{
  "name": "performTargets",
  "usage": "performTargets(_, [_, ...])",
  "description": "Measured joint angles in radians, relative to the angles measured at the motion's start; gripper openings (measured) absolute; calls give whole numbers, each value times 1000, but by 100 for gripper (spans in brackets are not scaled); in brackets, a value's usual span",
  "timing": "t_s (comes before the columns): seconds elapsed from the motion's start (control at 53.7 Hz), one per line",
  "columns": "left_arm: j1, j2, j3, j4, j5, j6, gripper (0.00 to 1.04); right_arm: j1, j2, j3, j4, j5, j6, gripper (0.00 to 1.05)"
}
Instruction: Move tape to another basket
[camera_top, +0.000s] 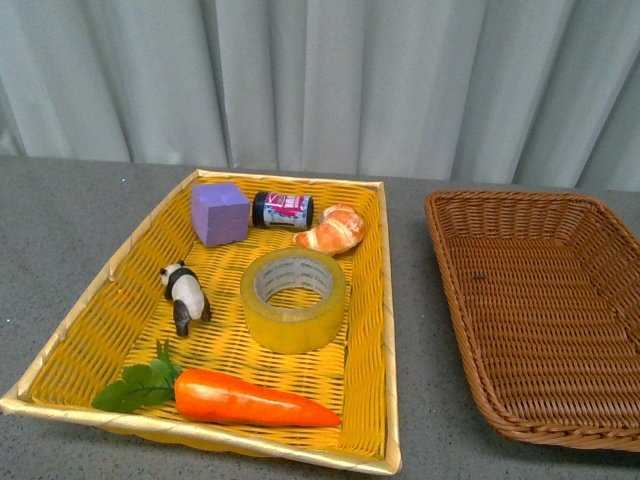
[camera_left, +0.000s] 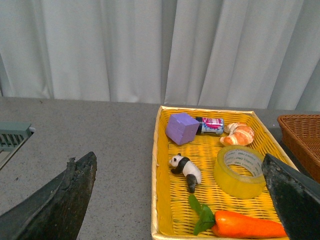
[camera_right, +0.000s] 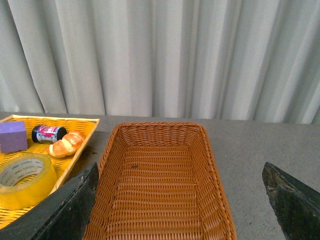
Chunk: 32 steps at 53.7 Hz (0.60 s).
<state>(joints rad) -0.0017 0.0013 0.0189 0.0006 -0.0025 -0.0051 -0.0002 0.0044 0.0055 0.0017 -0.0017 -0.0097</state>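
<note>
The tape (camera_top: 294, 299), a wide yellow roll with a white printed core, lies flat in the bright yellow woven tray (camera_top: 368, 330). It also shows in the left wrist view (camera_left: 240, 171) and the right wrist view (camera_right: 25, 180). The dark brown wicker basket (camera_top: 545, 310) stands empty to the tray's right, also in the right wrist view (camera_right: 157, 185). Neither arm shows in the front view. My left gripper (camera_left: 180, 200) is open, held back above the tray's near left part. My right gripper (camera_right: 182, 200) is open above the basket's near end.
In the tray with the tape are a purple cube (camera_top: 219, 212), a small dark jar (camera_top: 282, 209), a croissant (camera_top: 332, 229), a panda figure (camera_top: 185, 294) and a carrot with green leaves (camera_top: 250, 397). A grey curtain hangs behind the grey table (camera_top: 60, 220).
</note>
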Motion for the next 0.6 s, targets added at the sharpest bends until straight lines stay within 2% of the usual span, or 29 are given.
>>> performTargets(0.596, [0, 0, 0, 0, 0, 0, 98, 0, 0, 0, 0, 0, 0, 96])
